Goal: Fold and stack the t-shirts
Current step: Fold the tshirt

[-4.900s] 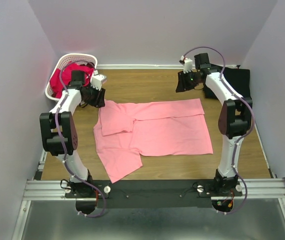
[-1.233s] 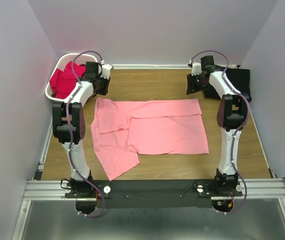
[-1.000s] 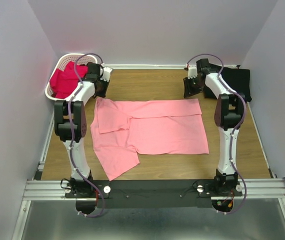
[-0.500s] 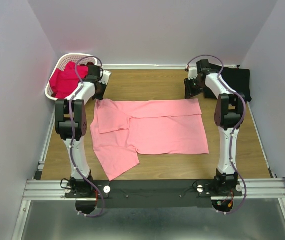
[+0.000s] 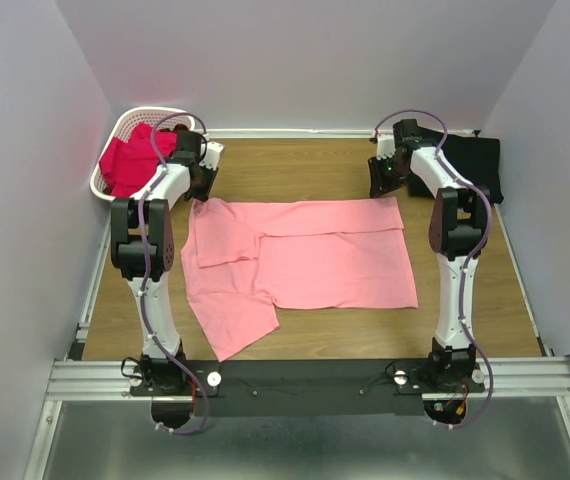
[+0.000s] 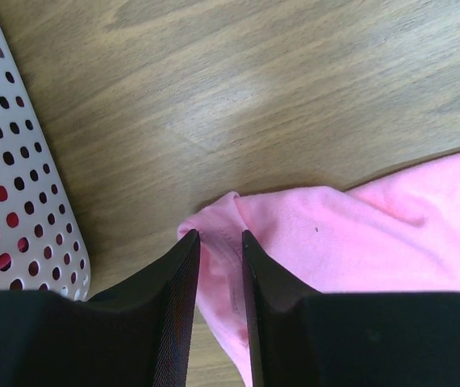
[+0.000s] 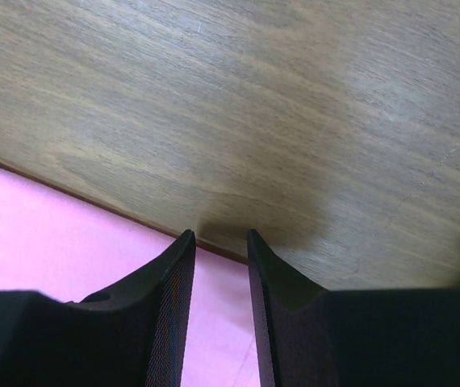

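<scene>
left jaws: open a little, pink tee (image 6: 335,242) corner sits loose between them | right jaws: open a little, hold nothing, at tee's upper right corner | pink tee: flat, middle of counter (image 5: 295,170) | red tees (image 5: 125,160): basket (image 5: 115,132), upper left | black tee (image 5: 475,160): upper right

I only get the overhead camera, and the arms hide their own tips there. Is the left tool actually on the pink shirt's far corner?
Observer: Yes. The left wrist view shows the far corner of the pink shirt lying in the gap of the left tool. I can't tell whether it is pinched.
Operator: And the right one?
Observer: The right tool has its jaws slightly apart, straddling the shirt's edge where it meets the bare table.
</scene>
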Controlling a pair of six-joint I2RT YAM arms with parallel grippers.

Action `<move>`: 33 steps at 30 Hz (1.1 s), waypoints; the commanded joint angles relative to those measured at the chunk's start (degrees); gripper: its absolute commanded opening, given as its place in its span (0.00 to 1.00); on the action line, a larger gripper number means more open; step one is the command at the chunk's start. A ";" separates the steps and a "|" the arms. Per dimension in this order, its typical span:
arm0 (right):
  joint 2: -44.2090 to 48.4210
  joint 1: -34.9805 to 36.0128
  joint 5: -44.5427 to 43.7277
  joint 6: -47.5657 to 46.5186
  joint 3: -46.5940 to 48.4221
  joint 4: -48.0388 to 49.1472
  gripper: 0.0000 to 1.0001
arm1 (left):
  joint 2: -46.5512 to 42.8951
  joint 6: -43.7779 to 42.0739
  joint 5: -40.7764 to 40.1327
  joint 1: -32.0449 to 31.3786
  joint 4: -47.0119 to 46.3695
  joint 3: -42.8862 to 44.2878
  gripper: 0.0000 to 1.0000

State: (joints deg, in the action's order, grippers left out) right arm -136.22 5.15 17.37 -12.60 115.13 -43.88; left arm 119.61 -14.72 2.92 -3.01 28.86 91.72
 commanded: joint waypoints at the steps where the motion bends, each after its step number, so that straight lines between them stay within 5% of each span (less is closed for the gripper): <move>1: -1.76 0.04 -1.98 -1.20 -1.05 -1.47 0.40 | 0.18 0.31 1.39 0.10 0.41 1.36 0.37; 10: -1.85 0.13 -2.51 -1.46 -1.31 -1.47 0.40 | 0.97 -1.01 -4.32 0.46 0.23 1.18 0.38; 21: -2.12 0.04 -2.86 -1.55 -1.40 -1.39 0.40 | 1.50 -2.59 -5.91 2.30 0.93 1.97 0.00; 33: -2.20 0.04 -3.56 -1.64 -1.66 -1.39 0.39 | -0.61 -0.40 -3.54 5.20 -0.21 3.64 0.00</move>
State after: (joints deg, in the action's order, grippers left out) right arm -136.22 5.15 16.91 -13.17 115.11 -43.88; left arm 120.16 -16.60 -1.37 -0.12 29.30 92.68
